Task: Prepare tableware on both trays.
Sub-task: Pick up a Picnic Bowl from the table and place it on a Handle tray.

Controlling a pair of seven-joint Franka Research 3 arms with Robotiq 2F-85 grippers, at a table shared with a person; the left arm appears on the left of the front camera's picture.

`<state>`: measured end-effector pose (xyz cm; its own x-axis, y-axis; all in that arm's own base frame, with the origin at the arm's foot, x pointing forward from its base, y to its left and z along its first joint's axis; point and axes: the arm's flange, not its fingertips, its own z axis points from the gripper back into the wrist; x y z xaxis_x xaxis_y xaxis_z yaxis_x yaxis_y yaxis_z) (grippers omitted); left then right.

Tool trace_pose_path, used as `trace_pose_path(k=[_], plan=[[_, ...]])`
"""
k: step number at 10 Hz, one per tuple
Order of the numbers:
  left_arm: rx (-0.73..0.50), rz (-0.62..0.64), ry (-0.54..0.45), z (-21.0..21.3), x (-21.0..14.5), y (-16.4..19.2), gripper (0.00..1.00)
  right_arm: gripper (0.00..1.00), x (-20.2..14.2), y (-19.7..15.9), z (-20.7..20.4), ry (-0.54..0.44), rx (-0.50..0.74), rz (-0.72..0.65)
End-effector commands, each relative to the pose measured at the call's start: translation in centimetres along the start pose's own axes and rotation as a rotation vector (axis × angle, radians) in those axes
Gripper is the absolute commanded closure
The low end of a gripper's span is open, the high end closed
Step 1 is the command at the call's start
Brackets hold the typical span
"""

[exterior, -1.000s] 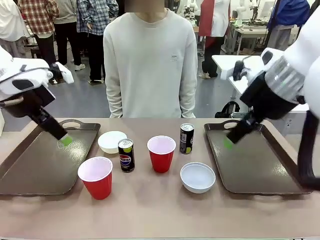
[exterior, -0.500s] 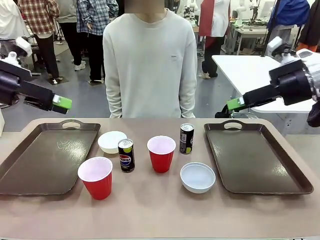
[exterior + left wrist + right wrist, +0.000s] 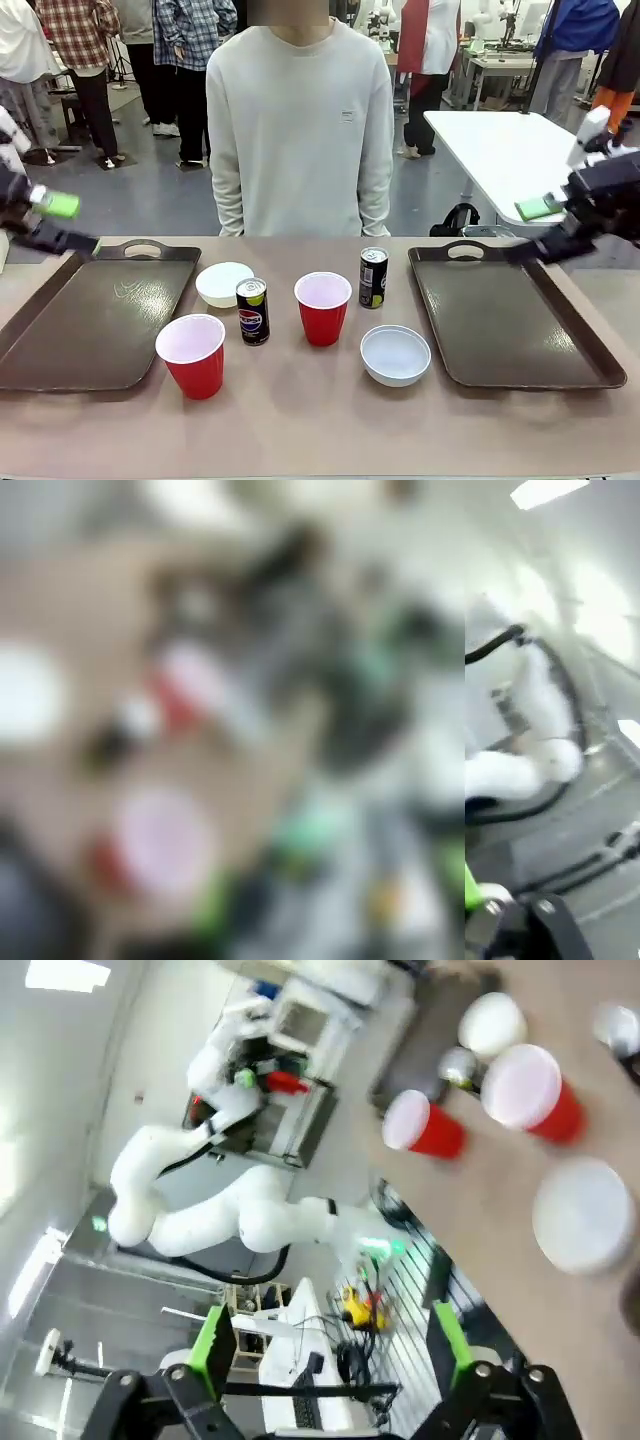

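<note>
Mid-table, between bare left tray (image 3: 90, 330) and right tray (image 3: 510, 330): red cups (image 3: 192, 355) (image 3: 323, 308), likely light and thin-walled, pinch one wall at rim; white bowls (image 3: 224, 284) (image 3: 395, 354), stiff, slick, take by rim; cans (image 3: 252, 311) (image 3: 373, 277), probably heavier, clasp mid-body. Pincers: left gripper (image 3: 62, 224), right gripper (image 3: 540, 230), both spread wide, empty, raised by the trays' far outer corners

I see my left gripper (image 3: 78, 224) and right gripper (image 3: 522, 232): black bodies, bright green pads (image 3: 213, 1345), small round screws (image 3: 177, 1372) at the finger bases.
</note>
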<state>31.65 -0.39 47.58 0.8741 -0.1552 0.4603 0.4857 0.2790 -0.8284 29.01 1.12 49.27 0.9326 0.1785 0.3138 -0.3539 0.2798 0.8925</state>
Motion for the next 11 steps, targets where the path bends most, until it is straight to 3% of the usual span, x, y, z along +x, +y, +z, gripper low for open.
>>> trace_pose_path(k=[1,5,6,7,11], plan=[[0.197,0.079,0.147,1.8,-1.4,-1.6,0.0,0.0,-8.1,-0.6,-0.5,0.058,-0.119,-0.128],[0.269,0.097,0.156,3.5,-1.9,-2.6,0.0,0.0,-8.2,-0.9,0.1,0.055,-0.131,-0.146],[0.29,0.094,0.147,3.2,-1.9,-2.5,0.0,0.0,-8.0,-0.9,0.2,0.083,-0.209,-0.152],[0.265,0.085,0.149,3.2,-1.8,-2.2,0.0,0.0,-4.8,-0.1,4.1,0.048,-0.139,-0.155],[0.265,0.085,0.149,3.2,-1.8,-2.2,0.0,0.0,-4.8,-0.1,4.1,0.048,-0.139,-0.155]])
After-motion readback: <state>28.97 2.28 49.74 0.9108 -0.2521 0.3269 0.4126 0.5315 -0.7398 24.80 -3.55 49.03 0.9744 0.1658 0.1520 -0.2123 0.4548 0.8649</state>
